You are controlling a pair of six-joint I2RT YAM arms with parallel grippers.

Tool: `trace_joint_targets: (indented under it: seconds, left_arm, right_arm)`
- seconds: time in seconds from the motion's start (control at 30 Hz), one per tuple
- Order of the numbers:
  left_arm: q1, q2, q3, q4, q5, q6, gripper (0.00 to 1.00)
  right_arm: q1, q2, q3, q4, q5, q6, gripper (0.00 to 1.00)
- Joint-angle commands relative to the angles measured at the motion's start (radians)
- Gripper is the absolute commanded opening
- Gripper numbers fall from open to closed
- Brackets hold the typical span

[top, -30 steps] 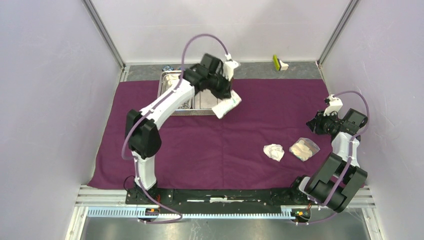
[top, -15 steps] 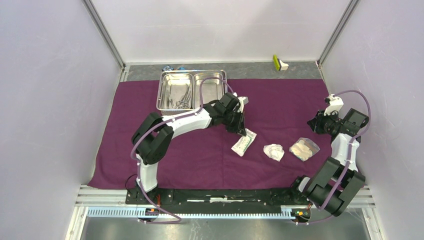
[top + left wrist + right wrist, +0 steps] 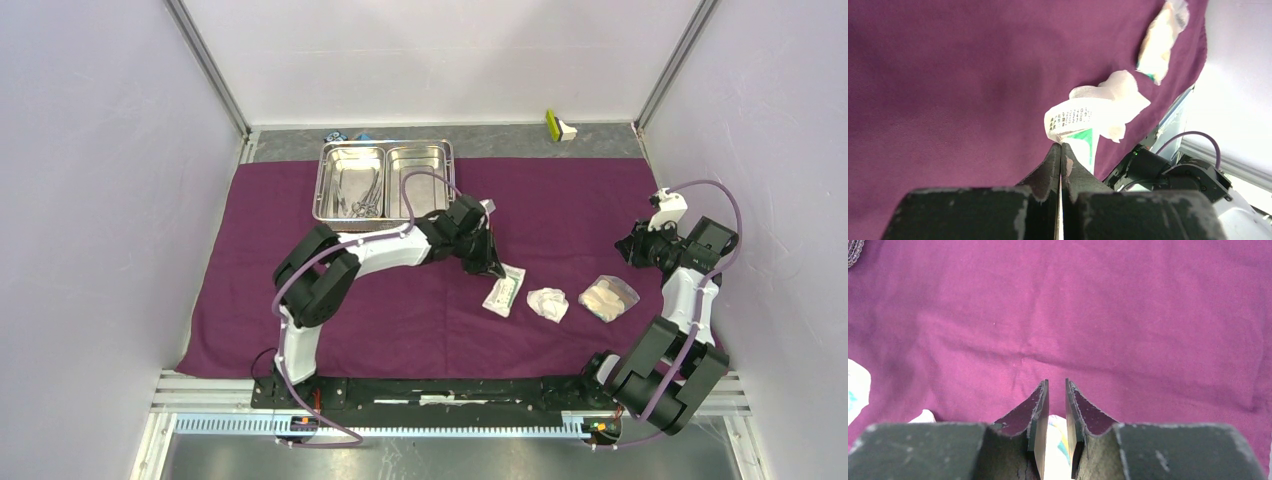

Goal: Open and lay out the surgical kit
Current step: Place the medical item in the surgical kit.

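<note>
The purple cloth wrap (image 3: 300,300) lies spread over the table. At its back edge stands the steel tray (image 3: 432,158), with forceps (image 3: 362,195) in its left compartment. My left gripper (image 3: 495,270) is low over the cloth's middle, shut on the upper edge of the white sealed packet (image 3: 503,292); the left wrist view shows its jaws (image 3: 1061,145) pinching the printed packet (image 3: 1070,120). A gauze wad (image 3: 547,303) lies just to its right, then a second white pack (image 3: 608,297). My right gripper (image 3: 628,250) hovers beyond that pack, narrowly open (image 3: 1055,382) with nothing gripped.
A yellow-green and white object (image 3: 558,125) and a small blue item (image 3: 345,135) sit on the grey strip behind the cloth. Metal frame posts and white walls close in both sides. The arm bases stand at the near edge.
My left arm swung the white packet from beside the tray down and right onto the cloth, next to the gauze wad. The right arm barely moved.
</note>
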Motion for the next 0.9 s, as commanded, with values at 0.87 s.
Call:
trace_joint_targets:
  seconds: [0.87]
  left_arm:
    - [-0.044,0.117,-0.003,-0.032,-0.009,-0.220,0.24]
  right_arm:
    - [-0.004,-0.017,-0.010,0.001,-0.040,-0.034,0.25]
